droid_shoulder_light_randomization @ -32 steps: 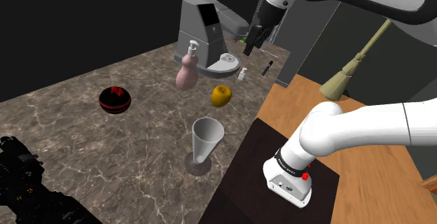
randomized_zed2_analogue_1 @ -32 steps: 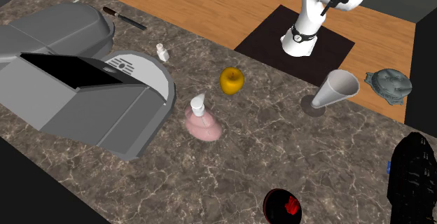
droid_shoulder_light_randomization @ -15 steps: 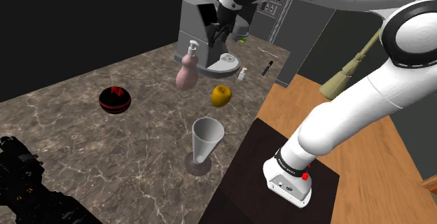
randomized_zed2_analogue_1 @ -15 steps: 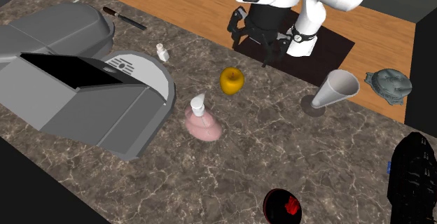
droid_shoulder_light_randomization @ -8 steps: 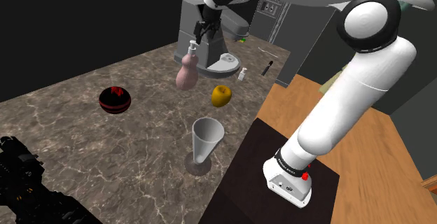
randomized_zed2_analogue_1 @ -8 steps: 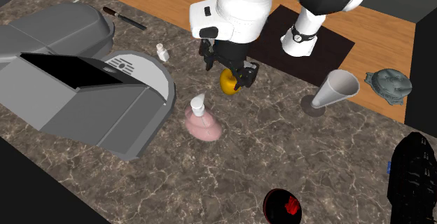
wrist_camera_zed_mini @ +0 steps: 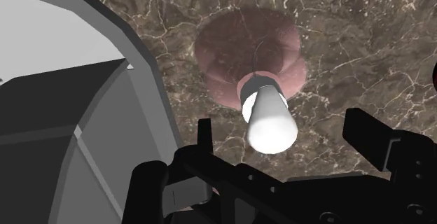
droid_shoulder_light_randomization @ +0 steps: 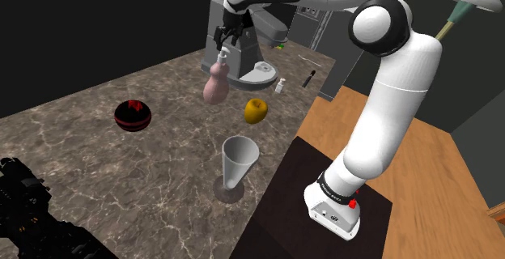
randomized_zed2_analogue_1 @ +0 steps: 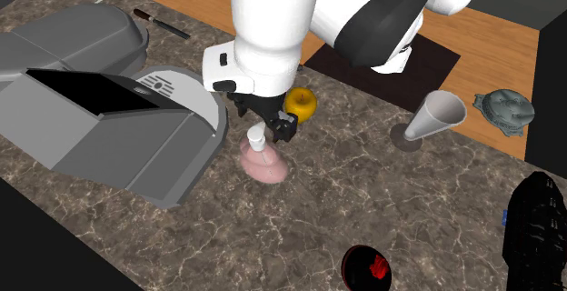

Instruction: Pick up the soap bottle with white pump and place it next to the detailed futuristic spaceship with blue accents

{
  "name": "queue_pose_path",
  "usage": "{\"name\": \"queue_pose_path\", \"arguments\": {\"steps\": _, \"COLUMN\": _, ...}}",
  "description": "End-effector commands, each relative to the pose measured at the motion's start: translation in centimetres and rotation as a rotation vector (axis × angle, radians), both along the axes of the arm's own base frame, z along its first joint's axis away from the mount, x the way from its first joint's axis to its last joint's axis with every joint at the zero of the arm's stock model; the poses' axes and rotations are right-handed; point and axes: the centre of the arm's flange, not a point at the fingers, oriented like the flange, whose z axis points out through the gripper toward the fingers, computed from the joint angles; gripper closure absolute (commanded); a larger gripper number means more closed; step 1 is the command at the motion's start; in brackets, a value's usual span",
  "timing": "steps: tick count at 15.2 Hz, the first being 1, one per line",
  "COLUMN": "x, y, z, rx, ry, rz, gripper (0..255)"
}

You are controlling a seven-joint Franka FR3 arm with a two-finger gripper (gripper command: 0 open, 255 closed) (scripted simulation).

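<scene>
Pink soap bottle [randomized_zed2_analogue_1: 264, 164], black fingers [randomized_zed2_analogue_1: 283, 129] close above, perhaps straddling it

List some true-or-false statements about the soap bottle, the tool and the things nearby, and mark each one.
The pink soap bottle stands upright on the counter. True.
The tool is shut on the pump. False: its fingers stand apart, with the pump between them untouched.
A grey machine stands right beside the bottle. True.
The white cone cup lies on its side. False: it stands upright.
</scene>
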Motion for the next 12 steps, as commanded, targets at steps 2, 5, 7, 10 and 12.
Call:
{"name": "queue_pose_path", "arguments": {"steps": 2, "x": 0.4, "y": -0.1, "z": -1.5, "rx": 0.000, "ry": -0.001, "rz": 0.000, "gripper": 0}}
{"name": "queue_pose_path", "arguments": {"steps": 5, "x": 0.6, "y": -0.2, "z": -2.9, "rx": 0.000, "ry": -0.001, "rz": 0.000, "gripper": 0}}
{"name": "queue_pose_path", "arguments": {"steps": 7, "x": 0.6, "y": -0.2, "z": -2.9, "rx": 0.000, "ry": -0.001, "rz": 0.000, "gripper": 0}}
{"name": "queue_pose_path", "arguments": {"steps": 10, "x": 0.6, "y": -0.2, "z": -2.9, "rx": 0.000, "ry": -0.001, "rz": 0.000, "gripper": 0}}
{"name": "queue_pose_path", "arguments": {"steps": 12, "x": 0.6, "y": -0.2, "z": -2.9, "rx": 0.000, "ry": -0.001, "rz": 0.000, "gripper": 0}}
